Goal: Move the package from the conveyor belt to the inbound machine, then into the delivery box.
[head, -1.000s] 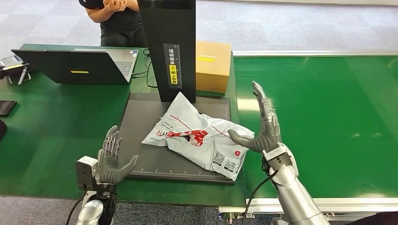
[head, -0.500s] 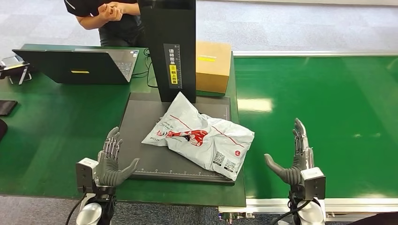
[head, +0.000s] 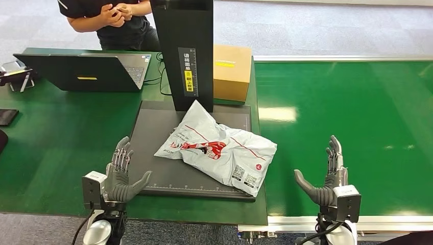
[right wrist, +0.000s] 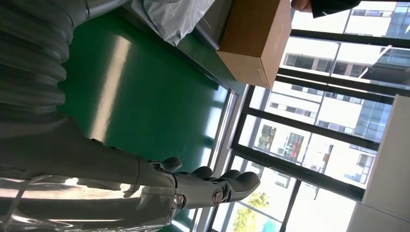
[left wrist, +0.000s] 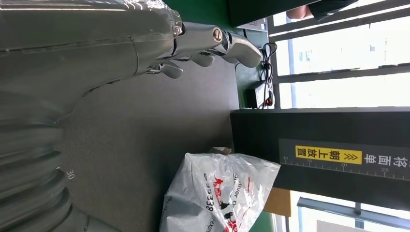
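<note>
left robot hand [head: 120,176]: fingers spread, palm empty, at near-left corner of scanner plate [head: 153,148], apart from package
right robot hand [head: 329,178]: fingers apart, holds nothing, over conveyor belt [head: 357,112] near its front edge
package [head: 217,148]: grey poly mailer, red print, lies flat on scanner plate, right end overhangs toward belt
scanner column [head: 184,51]: black, upright behind package
cardboard box [head: 232,69]: beside column
laptop [head: 84,71]: on desk [head: 56,132], far left
person [head: 110,20]: behind desk, hands clasped

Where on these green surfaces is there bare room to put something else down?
The green belt right of the package is bare, up to the right hand. Green table between laptop and left hand is free. The dark plate is crowded.
</note>
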Motion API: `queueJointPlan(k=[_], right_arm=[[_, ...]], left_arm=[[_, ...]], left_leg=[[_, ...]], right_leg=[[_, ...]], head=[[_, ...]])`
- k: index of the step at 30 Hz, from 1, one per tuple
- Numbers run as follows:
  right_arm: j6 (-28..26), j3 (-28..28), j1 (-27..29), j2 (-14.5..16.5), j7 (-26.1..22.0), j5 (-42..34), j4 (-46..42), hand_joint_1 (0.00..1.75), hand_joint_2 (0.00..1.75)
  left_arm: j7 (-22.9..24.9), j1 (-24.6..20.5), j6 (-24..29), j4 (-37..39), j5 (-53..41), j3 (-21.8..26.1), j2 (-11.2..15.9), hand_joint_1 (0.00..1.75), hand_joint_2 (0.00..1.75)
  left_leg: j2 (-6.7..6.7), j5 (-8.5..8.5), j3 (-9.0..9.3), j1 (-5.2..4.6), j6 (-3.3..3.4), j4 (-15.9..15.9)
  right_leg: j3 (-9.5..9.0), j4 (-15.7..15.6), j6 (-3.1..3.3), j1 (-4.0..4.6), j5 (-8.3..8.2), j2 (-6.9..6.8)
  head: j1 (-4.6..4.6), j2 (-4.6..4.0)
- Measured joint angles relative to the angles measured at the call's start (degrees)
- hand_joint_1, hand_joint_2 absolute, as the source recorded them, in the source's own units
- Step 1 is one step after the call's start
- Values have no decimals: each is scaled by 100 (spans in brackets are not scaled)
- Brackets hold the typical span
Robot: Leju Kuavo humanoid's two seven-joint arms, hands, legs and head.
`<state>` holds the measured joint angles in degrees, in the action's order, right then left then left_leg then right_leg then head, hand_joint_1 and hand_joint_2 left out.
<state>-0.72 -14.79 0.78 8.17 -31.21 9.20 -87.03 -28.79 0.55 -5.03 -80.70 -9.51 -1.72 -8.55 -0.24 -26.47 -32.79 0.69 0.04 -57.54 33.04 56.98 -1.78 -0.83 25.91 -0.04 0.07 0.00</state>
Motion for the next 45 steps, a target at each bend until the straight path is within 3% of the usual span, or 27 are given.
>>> queueJointPlan(k=[6,12,18,22,24,32,38,41,45], right_arm=[[-1,-28,4,29,73,9,-2,0,175],[111,-134,0,90,242,160,-2,0,175],[269,-136,-55,145,308,292,3,0,175],[330,-97,-170,151,321,346,95,0,175],[314,-69,-217,154,316,352,150,0,175],[302,-49,-247,156,311,351,271,0,175],[268,-45,-232,156,316,337,262,0,175],[248,-42,-203,156,326,321,241,0,175],[229,-33,-173,156,338,302,236,0,175]], left_arm=[[-9,0,-3,-4,-79,5,-5,0,175],[-194,-42,172,-145,-828,-48,-51,0,175],[-308,-353,1076,-291,-2374,-416,-90,0,175],[-217,-830,1917,-238,-3789,-1066,-100,0,175],[-149,-1058,2091,-167,-4056,-1422,-108,0,175],[-53,-1429,2238,87,-4164,-2000,-104,0,175],[365,-1656,2537,216,-4750,-2334,-92,0,175],[476,-1714,2414,279,-4702,-2455,-90,0,175],[598,-1767,1831,494,-4429,-2537,-90,0,175]], left_leg=[[1,0,1,0,0,0],[1,0,0,0,0,0],[0,1,3,0,0,-1],[-4,6,1,-1,4,-2],[-3,6,3,-2,4,-2],[-2,4,-1,-2,2,-2],[-2,4,0,-2,2,-2],[-1,4,-1,-2,2,-2],[-1,4,-1,-2,2,-2]], right_leg=[[0,0,0,0,0,0],[0,0,0,0,0,0],[-2,0,0,0,-1,0],[-5,0,-2,-1,-3,-5],[-7,0,-1,-2,-4,-3],[-1,0,-1,-1,-2,-1],[-1,0,-1,-2,-3,-1],[-1,0,-1,-3,-3,-1],[0,0,-1,-2,-2,-1]], head=[[0,0],[1,0],[0,0],[1,0],[1,0],[0,0],[1,0],[1,0],[1,0]])
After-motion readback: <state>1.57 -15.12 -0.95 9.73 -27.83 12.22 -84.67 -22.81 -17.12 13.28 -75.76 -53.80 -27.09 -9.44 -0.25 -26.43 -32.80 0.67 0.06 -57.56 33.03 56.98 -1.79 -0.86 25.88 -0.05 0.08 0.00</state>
